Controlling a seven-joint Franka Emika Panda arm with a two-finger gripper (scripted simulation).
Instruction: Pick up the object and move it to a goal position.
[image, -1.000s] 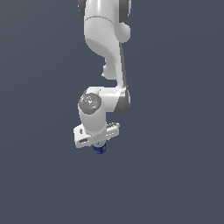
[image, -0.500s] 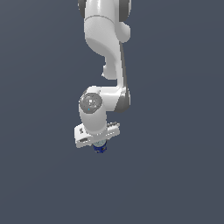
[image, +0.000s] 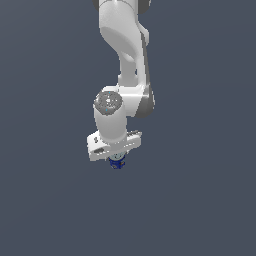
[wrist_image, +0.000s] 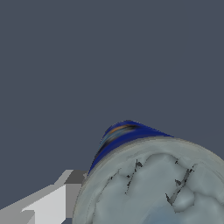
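Beneath the wrist: tool (image: 116, 161) grasping can (wrist_image: 148, 175) | surroundings: uniform dark grey-blue surface (image: 200, 200), featureless

Flat, even, dim render; soft, slightly blurred, no glare.

glossy dark-blue can (wrist_image: 127, 135), dull silvery wrinkled top, smooth matt white pincer (image: 116, 161)

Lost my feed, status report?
Gripper over can; one jaw visible, can held. Can fills lower right of wrist view, blue side showing. Nothing in the way.
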